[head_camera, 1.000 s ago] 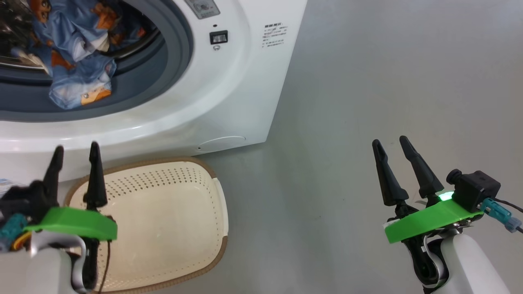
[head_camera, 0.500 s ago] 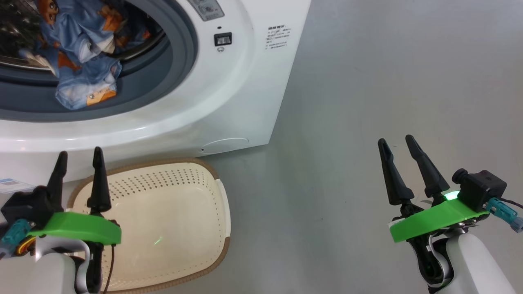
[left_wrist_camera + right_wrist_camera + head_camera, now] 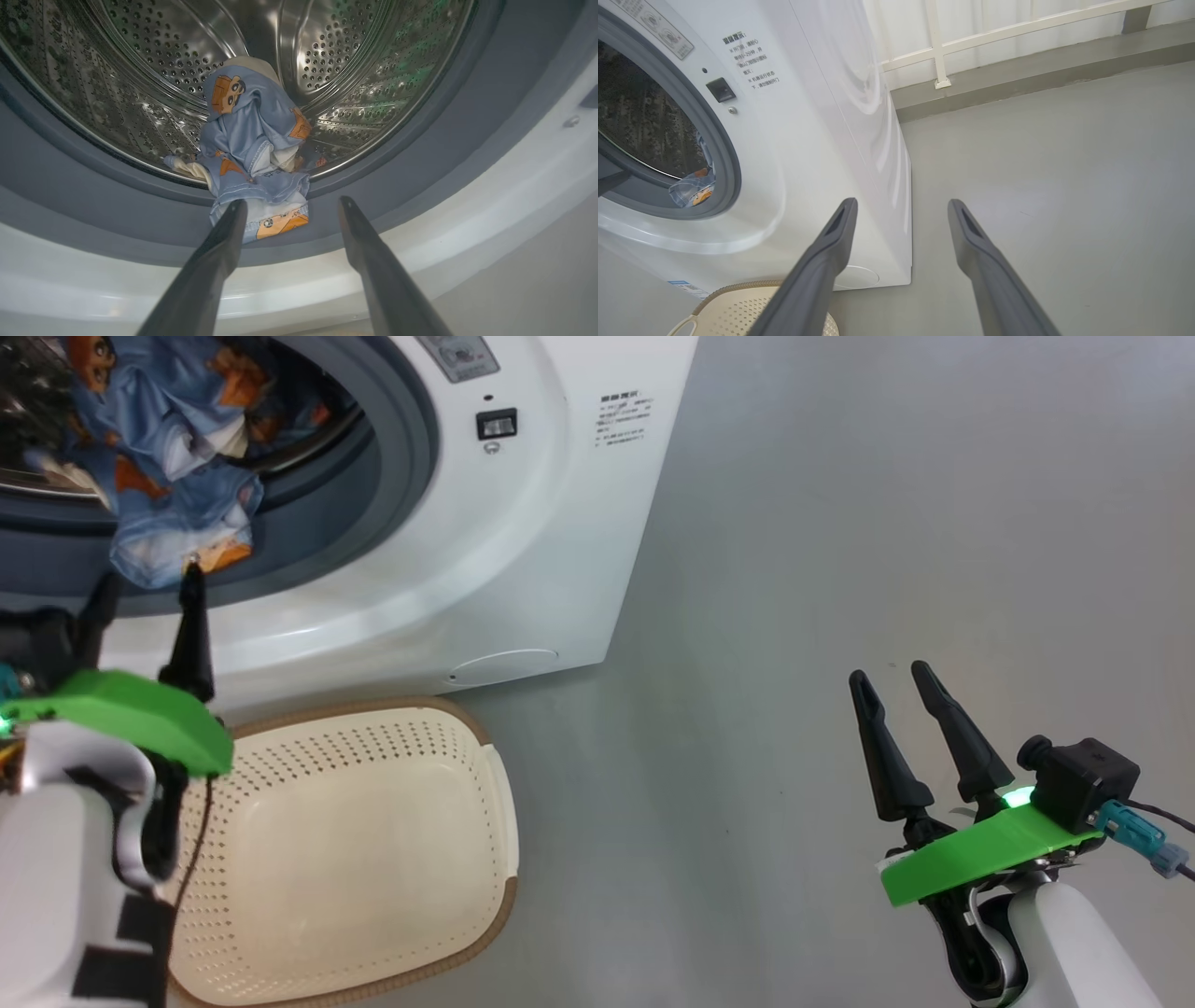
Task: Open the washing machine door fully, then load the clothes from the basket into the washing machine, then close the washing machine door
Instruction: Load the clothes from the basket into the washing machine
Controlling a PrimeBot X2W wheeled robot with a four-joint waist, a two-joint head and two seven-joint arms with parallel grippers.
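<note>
Your left gripper [image 3: 292, 203] has its jaws wide apart and empty, like the right gripper [image 3: 889, 672]. The clothes [image 3: 252, 140] lie in the drum [image 3: 355, 56], with one corner over the grey seal [image 3: 420, 158]. They look soft and light, so pinch that corner.

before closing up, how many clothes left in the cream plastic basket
0. The cream perforated plastic basket looks empty, left arm hiding one side; the light blue printed clothes spill from the steel drum.

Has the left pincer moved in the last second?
Yes. The left pincer has risen from the basket's far rim to the washer's opening, tips near the hanging clothes.
</note>
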